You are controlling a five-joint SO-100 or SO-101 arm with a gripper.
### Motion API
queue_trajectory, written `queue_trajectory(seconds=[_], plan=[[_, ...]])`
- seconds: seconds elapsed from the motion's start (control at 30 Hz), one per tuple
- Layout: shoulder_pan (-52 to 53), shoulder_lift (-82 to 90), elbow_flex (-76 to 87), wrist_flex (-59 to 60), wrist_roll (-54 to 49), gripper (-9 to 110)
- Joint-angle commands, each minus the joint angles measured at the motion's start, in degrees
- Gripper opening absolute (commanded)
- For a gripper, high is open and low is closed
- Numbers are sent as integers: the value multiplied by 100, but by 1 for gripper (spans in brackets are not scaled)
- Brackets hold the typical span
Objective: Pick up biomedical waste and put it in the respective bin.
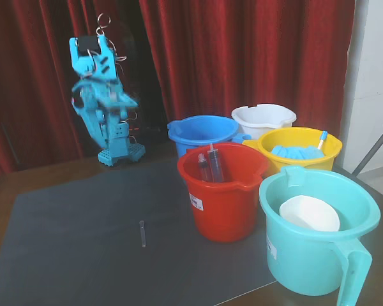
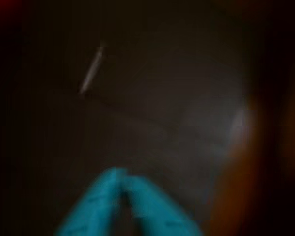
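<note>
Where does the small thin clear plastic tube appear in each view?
Fixed view: the small thin clear plastic tube lies on the dark mat, left of the red plastic bucket.
Wrist view: a pale blurred streak at upper left, above the blue hand.
Shared landmark: the red bucket, a dark red blur at the top left corner.

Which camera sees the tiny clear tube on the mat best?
The fixed view: the tube lies sharp and whole on the dark mat. The wrist view shows it only as a blurry pale streak.
</note>
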Motion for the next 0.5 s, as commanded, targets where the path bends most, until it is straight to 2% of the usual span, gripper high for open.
queue_trajectory(seconds=[0.0, 0.2, 0.33, 0.4, 0.47], plan=[[-396, -1362, -1292, 765, 624, 0], [-606, -2698, -3322, 1828, 2268, 0], [-958, -3313, -4078, 2004, 2936, 2], [-1011, -3727, -4430, 2004, 3454, 10], [-1011, -4008, -4597, 1960, 3542, 16]])
